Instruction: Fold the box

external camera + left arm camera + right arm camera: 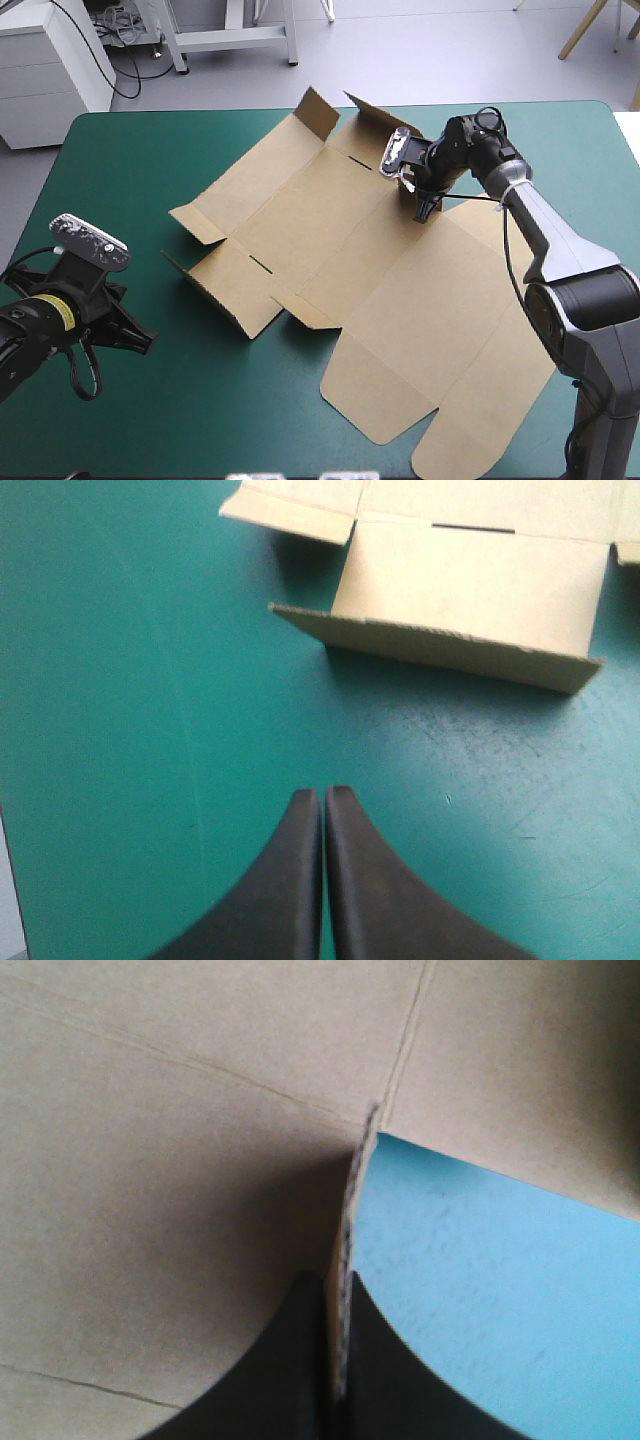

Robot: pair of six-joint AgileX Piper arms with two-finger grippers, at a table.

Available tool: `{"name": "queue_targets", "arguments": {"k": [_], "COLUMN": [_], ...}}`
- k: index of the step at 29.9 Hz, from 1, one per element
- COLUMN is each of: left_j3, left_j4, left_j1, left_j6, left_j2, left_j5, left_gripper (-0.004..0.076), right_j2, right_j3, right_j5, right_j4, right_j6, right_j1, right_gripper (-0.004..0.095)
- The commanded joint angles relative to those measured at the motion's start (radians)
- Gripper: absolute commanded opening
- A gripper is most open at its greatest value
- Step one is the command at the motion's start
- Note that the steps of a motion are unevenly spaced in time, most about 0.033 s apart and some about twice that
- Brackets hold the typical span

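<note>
Raised box (468, 610) wall before left claw (324, 798)

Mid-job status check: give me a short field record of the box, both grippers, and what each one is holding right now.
box: brown cut sheet, mostly flat on the teal-green table, with several flaps raised on its left and far sides
right gripper: shut on a board edge at the box's far right part
left gripper: shut, holding nothing, over bare cover
raised flap: ahead of the left gripper, apart from it
fold state: walls not yet tucked
</note>
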Motion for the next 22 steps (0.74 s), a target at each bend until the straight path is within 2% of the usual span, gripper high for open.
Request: {"name": "queue_targets", "arguments": {"k": [1,5,10,16,22], "left_j3": [-0.028,-0.028,-0.028,-0.028,-0.028], "left_j4": [0.013,0.011,0.011,0.011,0.009], "left_j1": [-0.005,-0.005,-0.005,-0.005,-0.005], "left_j6": [-0.009,-0.009,-0.009,-0.009,-0.013], "left_j2": [-0.003,-0.003,-0.003,-0.003,-0.003], "left_j5": [-0.039,-0.039,-0.034,-0.032,-0.032], "left_gripper": [-0.0010,-0.0010,-0.0010,-0.0010,-0.0010], "right_j2": [-0.058,-0.058,-0.058,-0.058,-0.058], "right_j3": [-0.039,-0.039,-0.039,-0.039,-0.039], "right_j5": [-0.063,-0.086,-0.115,-0.165,-0.164], "right_j4": [0.121,0.143,0.138,0.138,0.143], "right_j6": [-0.263,-0.452,-0.559,-0.587,-0.587], "right_j1": [0.001,0.021,0.063,0.115,0.148], "right_gripper": [-0.0019,-0.0020,-0.0020,-0.0020,-0.0020]}}
